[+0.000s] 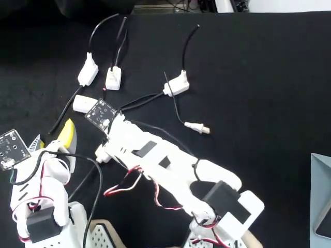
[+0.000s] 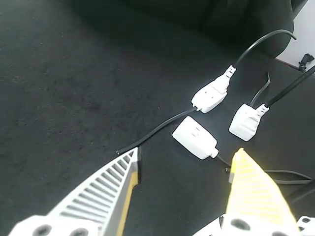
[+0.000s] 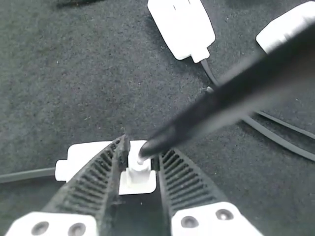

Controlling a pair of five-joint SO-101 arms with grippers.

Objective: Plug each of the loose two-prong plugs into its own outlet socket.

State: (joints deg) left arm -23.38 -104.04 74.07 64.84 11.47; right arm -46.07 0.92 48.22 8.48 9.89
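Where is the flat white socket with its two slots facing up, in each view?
High view: flat socket beside the right arm's camera board.
Left wrist view: flat socket just past the open left tool.
Right wrist view: flat socket beyond the right tool, which grips a plug.
Shared landmark: the longer white piece next to it.

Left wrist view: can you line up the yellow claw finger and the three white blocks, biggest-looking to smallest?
1. Yellow claw finger, largest, but it sits closest to the camera.
2. Nearest block, long block and square block look about alike; I can't rank them.
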